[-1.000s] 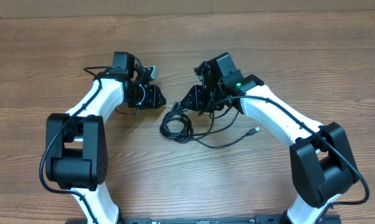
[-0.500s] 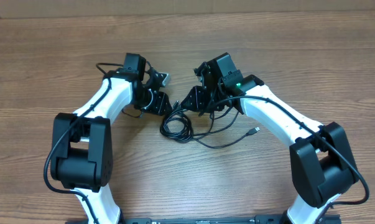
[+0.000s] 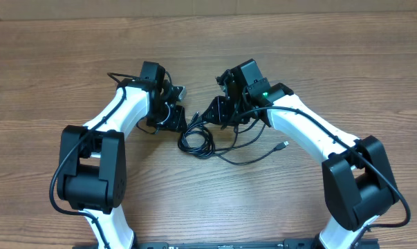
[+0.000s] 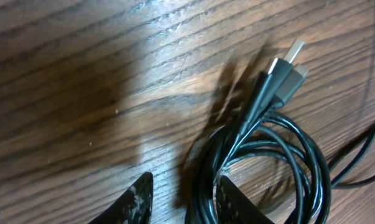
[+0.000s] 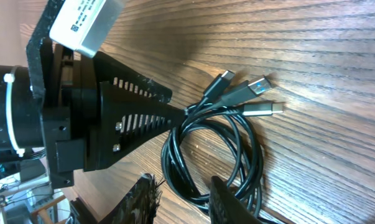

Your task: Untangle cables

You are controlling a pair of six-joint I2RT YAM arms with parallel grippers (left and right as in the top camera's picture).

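The cables (image 3: 196,140) lie as a small black coil on the wooden table (image 3: 70,62) between my two arms, and one loose strand trails right to a small plug (image 3: 284,145). In the left wrist view the coil (image 4: 311,163) ends in silver-tipped plugs (image 4: 293,50). My left gripper (image 4: 184,199) is open, with a bundle of strands between its fingers, close to the right one. My right gripper (image 5: 187,202) is also open, with the coil's (image 5: 170,155) near loop well below its fingers. From overhead, the left gripper (image 3: 175,116) and right gripper (image 3: 218,111) flank the coil's top.
The left gripper's black slotted finger (image 5: 131,118) and its white-labelled camera (image 5: 84,22) fill the left of the right wrist view, right beside the three plugs (image 5: 262,84). Thicker black arm wires (image 3: 125,79) loop off the left arm.
The left arm has moved slightly nearer, bringing its gripper onto the coil's left side. The right arm and the cables have stayed put.
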